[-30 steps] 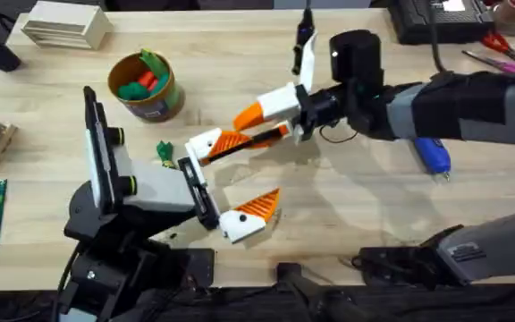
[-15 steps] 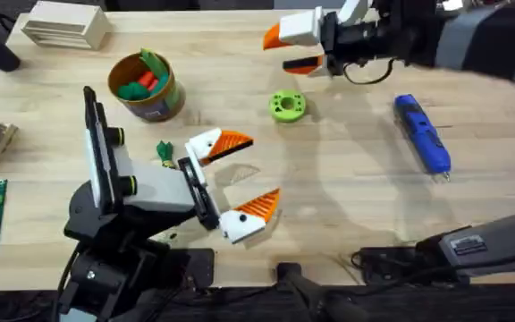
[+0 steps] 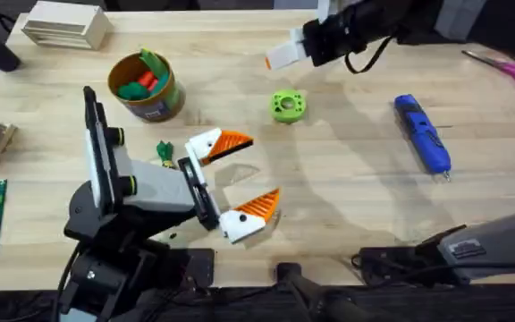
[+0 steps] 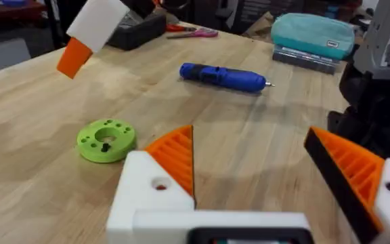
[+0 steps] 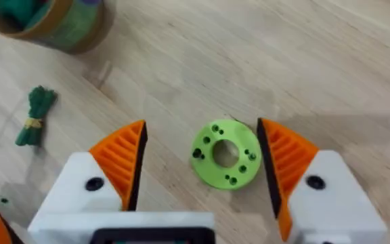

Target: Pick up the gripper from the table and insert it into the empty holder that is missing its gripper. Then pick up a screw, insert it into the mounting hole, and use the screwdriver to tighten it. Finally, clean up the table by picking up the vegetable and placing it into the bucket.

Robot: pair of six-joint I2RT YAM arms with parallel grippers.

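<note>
Green ring disc point(image 3: 286, 105): lies flat on the tabletop at upper centre of the overhead frame; its centre mounting hole point(image 5: 225, 152) faces up and looks unfilled.
Right tool point(image 5: 202, 163): pads spread apart, holding nothing; in its wrist view the disc sits between the two orange pads, a little ahead of them and apart from both.
Right tool, overhead point(image 3: 286, 55): raised at the top of the frame, just above the disc's spot in the picture.
Left tool point(image 3: 235, 174): pads apart, nothing held, both orange tips seated; it sits left of centre, with the disc up and to the right of it.
Screwdriver point(image 3: 422, 133): right of centre on the tabletop, long axis running from upper left to lower right, dark tip toward the lower right.
Nearer arm: the right one, by my reading, for both disc and screwdriver.
Vegetable point(image 3: 164, 152): on the tabletop just left of the left tool's upper pad.
Bucket point(image 3: 144, 87): upper left, near the vegetable, toy pieces already inside.
Screw: none I can make out.
</note>
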